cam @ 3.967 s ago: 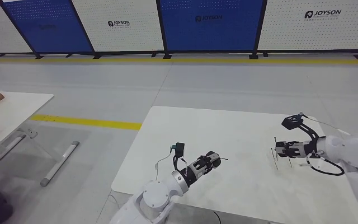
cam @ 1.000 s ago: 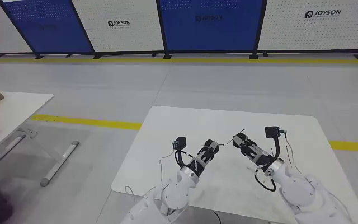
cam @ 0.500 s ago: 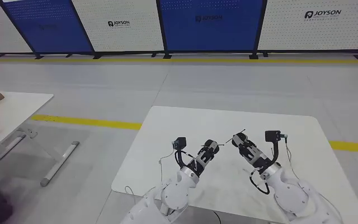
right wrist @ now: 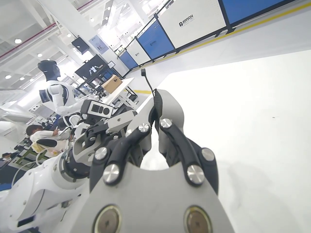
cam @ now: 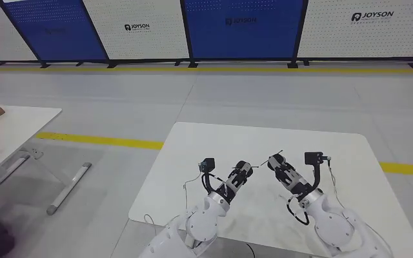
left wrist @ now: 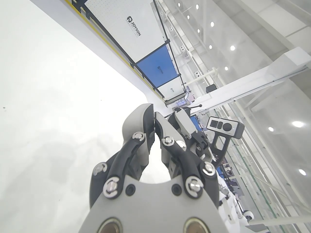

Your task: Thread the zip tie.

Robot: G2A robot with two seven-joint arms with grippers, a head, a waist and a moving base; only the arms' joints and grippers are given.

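Right wrist view: right gripper (right wrist: 156, 97) pinches the zip tie (right wrist: 148, 81), its head protruding beyond the fingertips.

— Where is the zip tie?
— Clamped between the closed pads of my right tool (right wrist: 156, 96). The zip tie (right wrist: 148, 83) is a thin black strap that sticks out on both sides of the tool's fingertips, crosswise to them and clear of the surface.
— Which end shows in the right wrist view?
— The small square head (right wrist: 143, 71). It sits at the far tip, away from the tool, and the strap bends slightly on its way there.
— And the tail?
— It sticks out on the other side of my grip, toward my left tool.
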